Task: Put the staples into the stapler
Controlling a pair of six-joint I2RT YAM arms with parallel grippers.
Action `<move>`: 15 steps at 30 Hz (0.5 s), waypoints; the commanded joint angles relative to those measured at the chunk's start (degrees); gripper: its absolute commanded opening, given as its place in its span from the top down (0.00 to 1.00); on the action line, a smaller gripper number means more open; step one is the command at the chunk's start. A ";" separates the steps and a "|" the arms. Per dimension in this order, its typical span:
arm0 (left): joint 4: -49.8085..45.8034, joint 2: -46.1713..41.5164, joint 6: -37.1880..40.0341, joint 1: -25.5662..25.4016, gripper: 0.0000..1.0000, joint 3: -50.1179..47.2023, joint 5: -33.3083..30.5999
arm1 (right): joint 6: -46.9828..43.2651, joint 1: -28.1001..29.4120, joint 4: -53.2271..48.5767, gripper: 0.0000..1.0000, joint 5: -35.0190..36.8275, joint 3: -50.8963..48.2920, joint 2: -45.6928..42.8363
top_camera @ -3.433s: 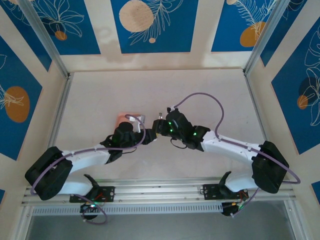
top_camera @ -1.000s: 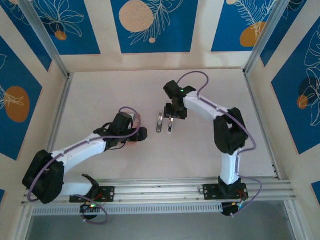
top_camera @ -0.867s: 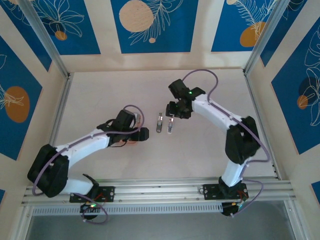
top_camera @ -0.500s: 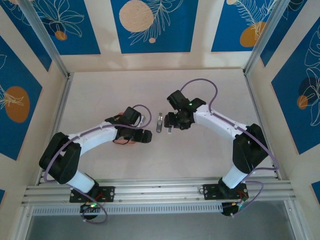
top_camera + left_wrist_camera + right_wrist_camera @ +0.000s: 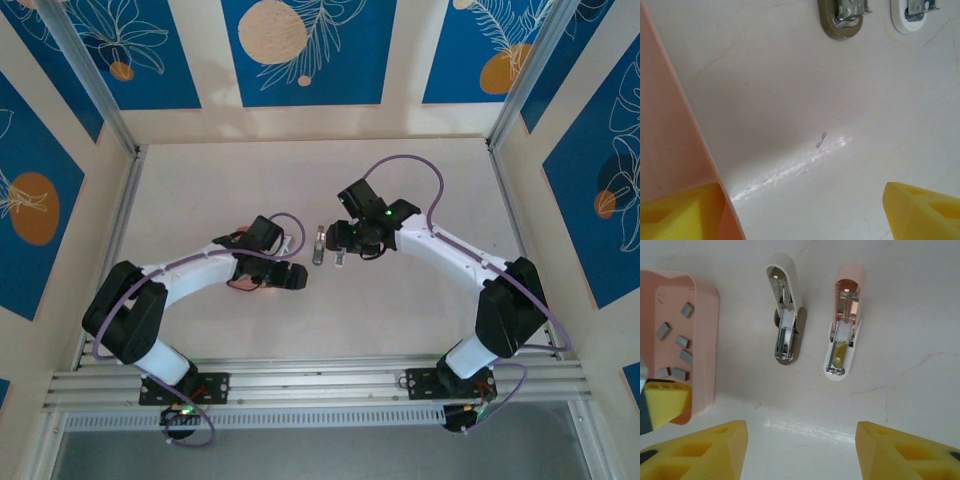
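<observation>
Top edge crops the stapler (image 5: 841,20) in left wrist view.

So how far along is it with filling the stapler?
Early days. Done: the white stapler and pink stapler lie opened on the table. The staples sit in the pink tray. In hand: nothing; the left gripper hovers open by the tray, the right gripper open over the staplers. Left: pick a strip, slide it in, close up.

Staplers: two, a cream stapler (image 5: 785,310) and a pink stapler (image 5: 845,322)
Salmon-pink tray (image 5: 709,335): one
Staple strips (image 5: 686,310): six in sight inside it
Loose staple (image 5: 821,140) on the tabletop (image 5: 790,75): one
Grippers: two, left gripper (image 5: 800,215) and right gripper (image 5: 802,450)
</observation>
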 commanded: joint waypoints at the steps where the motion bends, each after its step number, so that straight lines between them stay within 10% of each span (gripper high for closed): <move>1: 2.05 -0.47 -1.24 -1.19 0.18 -0.85 2.98 | -1.25 1.37 3.51 0.41 -2.68 -1.31 -3.04; 15: 5.86 -9.09 -4.17 -0.94 0.15 -2.59 -0.93 | -9.70 6.32 5.24 0.42 -2.81 1.83 -4.52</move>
